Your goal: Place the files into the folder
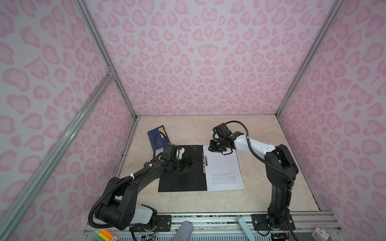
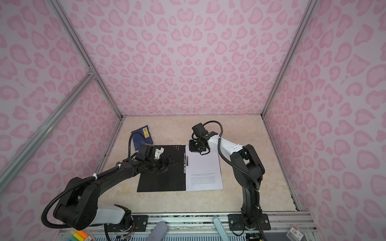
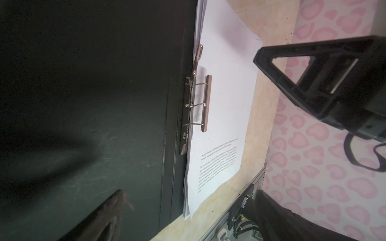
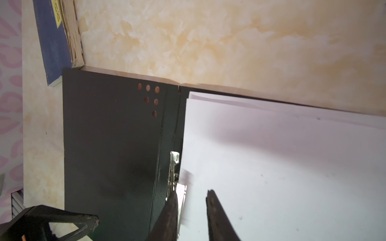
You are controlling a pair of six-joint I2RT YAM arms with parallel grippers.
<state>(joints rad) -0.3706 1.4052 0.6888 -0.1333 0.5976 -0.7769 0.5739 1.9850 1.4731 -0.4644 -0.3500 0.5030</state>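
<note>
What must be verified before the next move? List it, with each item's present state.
1. Folder open flat, black inside up: ok.
2. Files lying on its right half, against the spine: ok.
3. Files squared up: not ok, their far edges stagger.
4. Clamp bar pressing the files down: cannot tell; it lies across them.
5. Right end effector above the files' far part, short of the metal clip, jaws apart: no grip yet.
6. Left end effector open above the left cover, off the files: ok.
</note>
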